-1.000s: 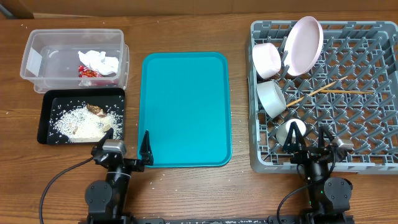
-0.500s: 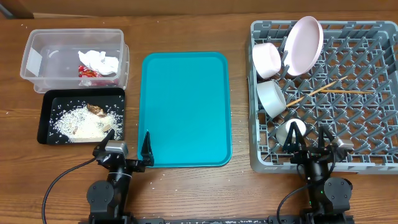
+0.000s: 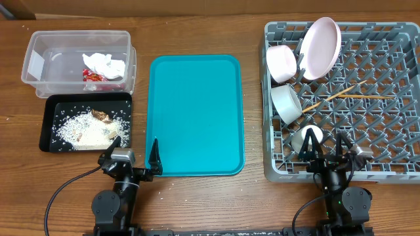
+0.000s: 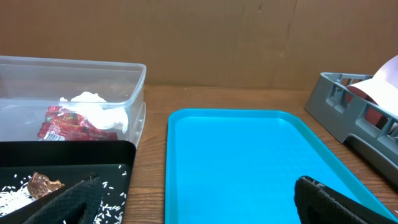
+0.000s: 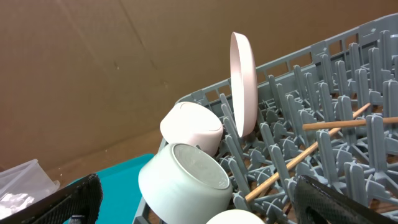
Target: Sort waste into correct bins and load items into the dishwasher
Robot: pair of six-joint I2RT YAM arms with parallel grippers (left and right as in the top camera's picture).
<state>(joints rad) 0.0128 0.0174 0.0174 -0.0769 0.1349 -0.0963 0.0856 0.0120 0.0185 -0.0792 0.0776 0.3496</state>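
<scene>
Your left gripper (image 3: 130, 156) and right gripper (image 3: 325, 149) gape wide, empty. Wrapper (image 3: 92, 75) and tissue (image 3: 105, 63) lie in the far-left clear tub (image 3: 33, 65), rice (image 3: 82, 128) in the black tray (image 3: 46, 131), plate (image 3: 319, 46) and bowls (image 3: 283, 63) in the right rack (image 3: 394, 170). Scan the teal tray (image 3: 197, 111) for crumbs.
</scene>
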